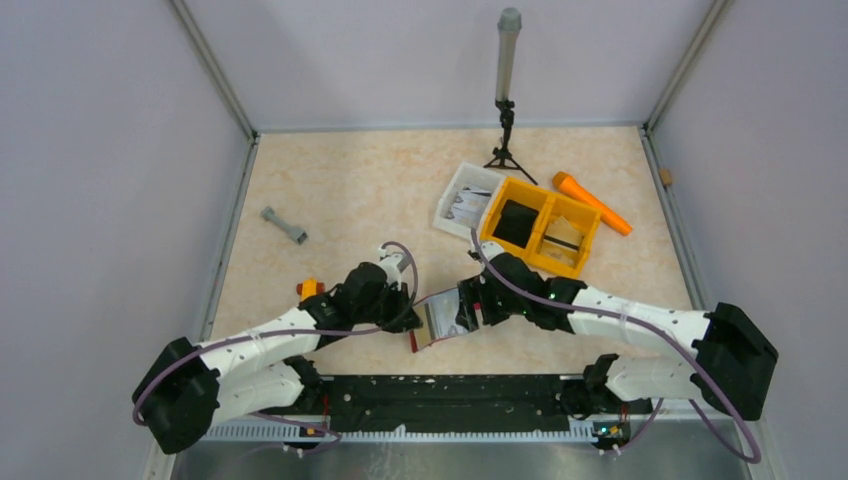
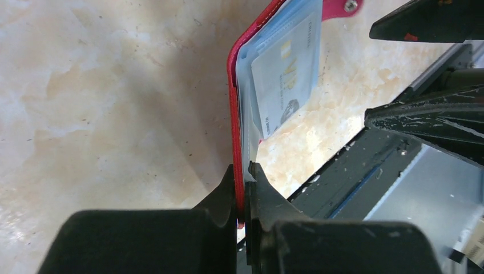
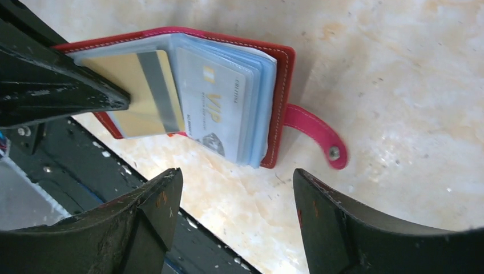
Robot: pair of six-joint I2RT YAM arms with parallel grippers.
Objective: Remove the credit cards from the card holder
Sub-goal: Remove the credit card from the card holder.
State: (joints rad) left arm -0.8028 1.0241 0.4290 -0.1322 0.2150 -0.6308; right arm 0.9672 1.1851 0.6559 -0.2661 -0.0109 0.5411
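Extraction has not started near the front edge of the table (image 1: 350, 190), where the left gripper (image 2: 242, 171) has its jaws clamped on one edge of the red card holder (image 3: 282, 85), pinching the cover and what looks like a clear sleeve. It holds the card holder open and apparently clear of the surface. Just beside it, the right gripper (image 3: 235, 174) faces the open side with its jaws wide apart and nothing between them. The credit cards (image 3: 217, 108) all sit in the clear sleeves: a pale one marked VIP lies on top of the stack, and a gold card (image 3: 145, 91) with a grey stripe lies next to it. The snap tab (image 3: 317, 134) hangs loose, so the unfastening and opening look done. By this view every card has yet to be pulled, with the first pinch likely falling to the right arm. Farther back, well apart from the work, stand a yellow-orange bin (image 1: 490, 220), a white tray (image 1: 452, 195), an orange tool (image 1: 592, 203) and a grey bar (image 1: 284, 226).
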